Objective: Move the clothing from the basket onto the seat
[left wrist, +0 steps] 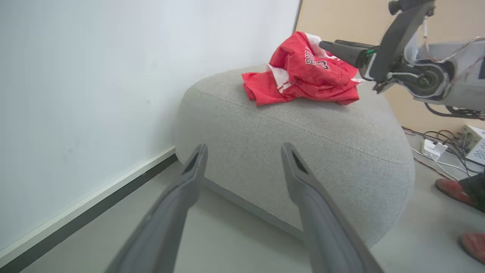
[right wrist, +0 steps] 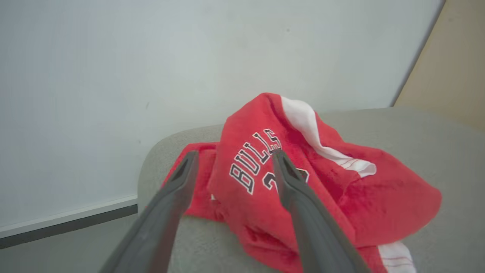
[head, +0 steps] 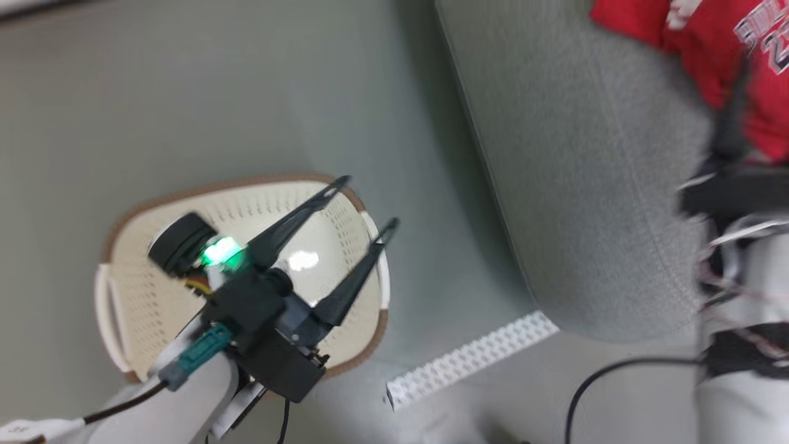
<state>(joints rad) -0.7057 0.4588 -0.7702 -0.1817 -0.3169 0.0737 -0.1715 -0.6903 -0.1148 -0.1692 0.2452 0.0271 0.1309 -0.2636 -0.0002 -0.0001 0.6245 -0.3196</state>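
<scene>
**Hazard 1: snagging.** The right gripper [right wrist: 233,152] stands directly at the clothing [right wrist: 333,197]. In the right wrist view, 1 of its fingers overlaps the "BULLS" lettering. If the soft fabric catches on a fingertip during withdrawal, the pile is likely to be dragged across the seat [left wrist: 303,151]. The probable cause would be a retreat along the cushion surface rather than a lift clear of it.

**Hazard 2: sliding.** The clothing lies in a crumpled pile on top of the seat, and its flatter lower part is near the rounded edge on the wall side. A tug in that direction could pull it off onto the floor.

**Gripper state**
- Right gripper: the fingers are spread wide and nothing is clamped. Whether a finger touches the fabric cannot be determined.
- Left gripper [head: 367,201]: the fingers are spread wide and empty. It hovers over the basket [head: 138,308] and touches nothing.

The visible basket interior holds no clothing. The left gripper hides part of the basket floor.
</scene>
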